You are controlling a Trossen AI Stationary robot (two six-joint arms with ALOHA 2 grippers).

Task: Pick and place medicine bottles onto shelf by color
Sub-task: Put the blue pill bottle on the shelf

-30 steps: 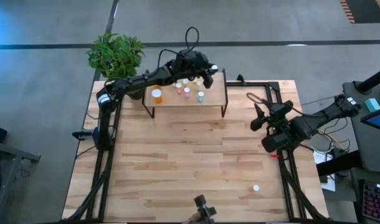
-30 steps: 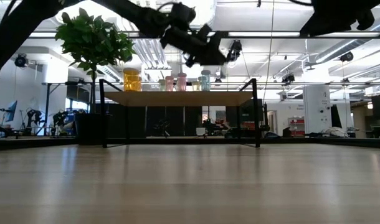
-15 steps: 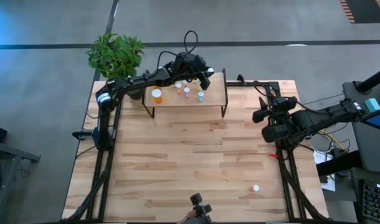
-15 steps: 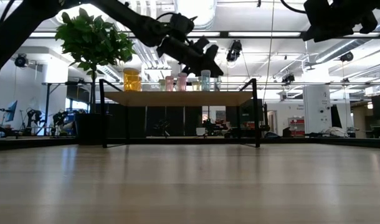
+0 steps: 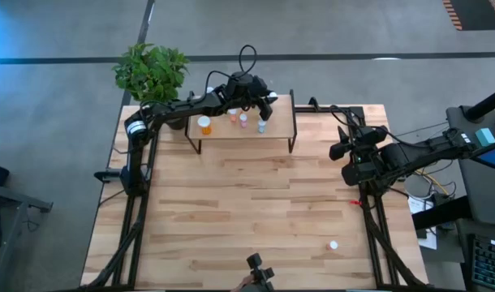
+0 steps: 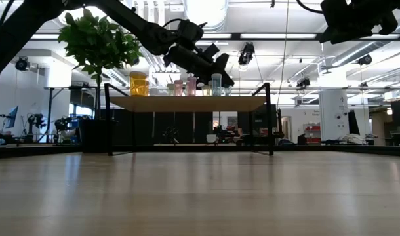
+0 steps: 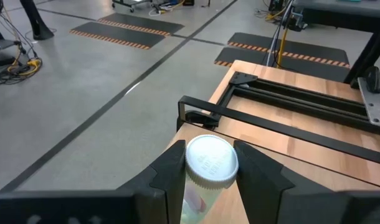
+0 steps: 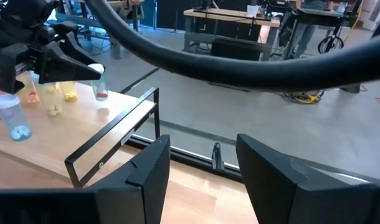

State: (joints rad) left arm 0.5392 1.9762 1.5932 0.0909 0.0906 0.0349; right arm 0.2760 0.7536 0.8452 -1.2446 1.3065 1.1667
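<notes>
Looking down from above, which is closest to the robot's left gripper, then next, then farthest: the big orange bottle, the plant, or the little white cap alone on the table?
From the left gripper:
1. Orange bottle, on the shelf.
2. Plant, beyond the table's far left corner.
3. White cap, alone near the table's front right.

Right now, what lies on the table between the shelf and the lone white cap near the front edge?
Nothing: the high view shows bare tabletop from the shelf to the white cap.
</notes>
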